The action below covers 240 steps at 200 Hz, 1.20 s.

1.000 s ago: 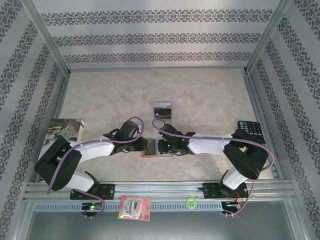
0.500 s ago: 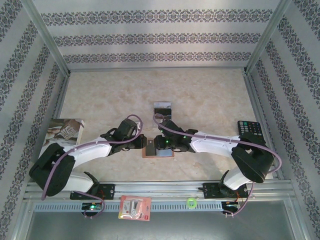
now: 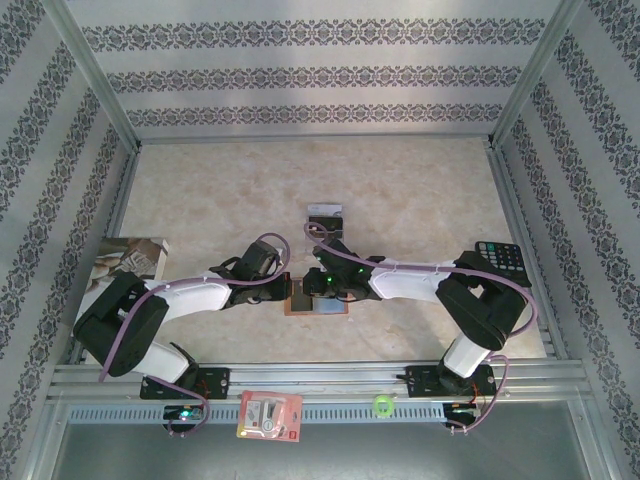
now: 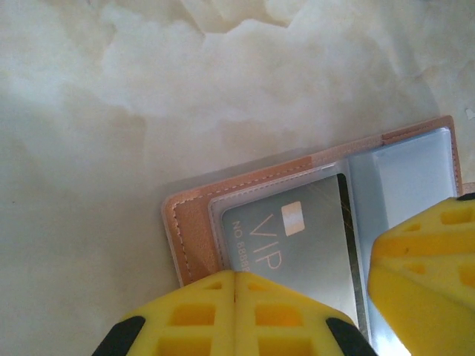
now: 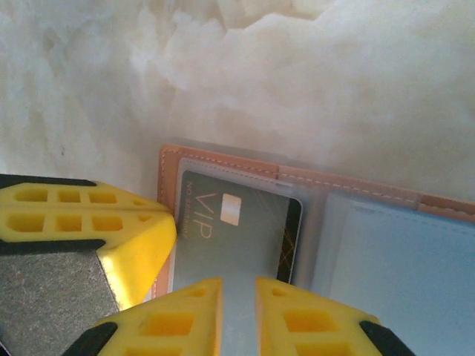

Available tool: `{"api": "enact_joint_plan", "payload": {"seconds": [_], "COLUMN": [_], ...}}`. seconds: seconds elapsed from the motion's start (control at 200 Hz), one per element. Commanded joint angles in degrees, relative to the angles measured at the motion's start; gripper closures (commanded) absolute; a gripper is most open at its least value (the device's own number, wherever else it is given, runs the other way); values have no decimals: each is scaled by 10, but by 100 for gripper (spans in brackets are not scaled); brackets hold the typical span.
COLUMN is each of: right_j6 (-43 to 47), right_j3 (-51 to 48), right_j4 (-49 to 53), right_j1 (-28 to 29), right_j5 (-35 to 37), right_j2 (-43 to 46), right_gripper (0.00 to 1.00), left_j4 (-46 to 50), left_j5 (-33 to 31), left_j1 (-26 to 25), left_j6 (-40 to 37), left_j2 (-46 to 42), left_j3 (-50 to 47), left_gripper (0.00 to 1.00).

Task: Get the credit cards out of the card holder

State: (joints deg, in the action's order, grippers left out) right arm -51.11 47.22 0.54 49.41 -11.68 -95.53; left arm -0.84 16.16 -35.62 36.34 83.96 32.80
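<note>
**Left gripper** (image 4: 234, 280): the fingers are pressed together with nothing between them. The closed tip sits over the left edge of the card holder (image 4: 191, 236). It appears to pin the holder to the table (image 3: 420, 190), though the wrist view does not confirm contact.

**Card holder:** it lies open and flat on the table, between the two grippers.
- The left clear pocket holds one credit card (image 5: 226, 222), grey and marked "VIP", fully seated under the film.
- The right pocket presents a bare grey-blue panel.
- Another card (image 3: 324, 217), with a dark band, lies free on the table beyond the holder, well apart from it.

**Right gripper** (image 5: 237, 289): the fingers are drawn close, with a narrow slit between them, over the edge of the seated card. I cannot tell whether that edge is nipped.

**Step in hand:** extraction of the seated card. With one card already out, the task is judged about half done.

**Next move:**
- The left tip must hold the holder down.
- The right fingers must catch the card edge itself, not the film.
- The right fingers then draw it low and flat toward the pocket mouth. A lifting pull would likely drag the holder along.

The calculator (image 3: 500, 258), far right, plays no part.
</note>
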Motion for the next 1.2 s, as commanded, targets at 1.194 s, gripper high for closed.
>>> {"api": "enact_joint_plan", "payload": {"seconds": [1.194], "right_j6": [-65], "right_j3": [-30], "right_j4": [-51], "right_j1": [-22], "right_j5": [-51], "right_j2": [-36], "right_gripper": [100], "left_j4": [-18], "left_j5": [14], "left_j1": [-3], "left_j6": [-3], "left_j2": [38], "left_j3": [-11], "left_gripper": [100]}}
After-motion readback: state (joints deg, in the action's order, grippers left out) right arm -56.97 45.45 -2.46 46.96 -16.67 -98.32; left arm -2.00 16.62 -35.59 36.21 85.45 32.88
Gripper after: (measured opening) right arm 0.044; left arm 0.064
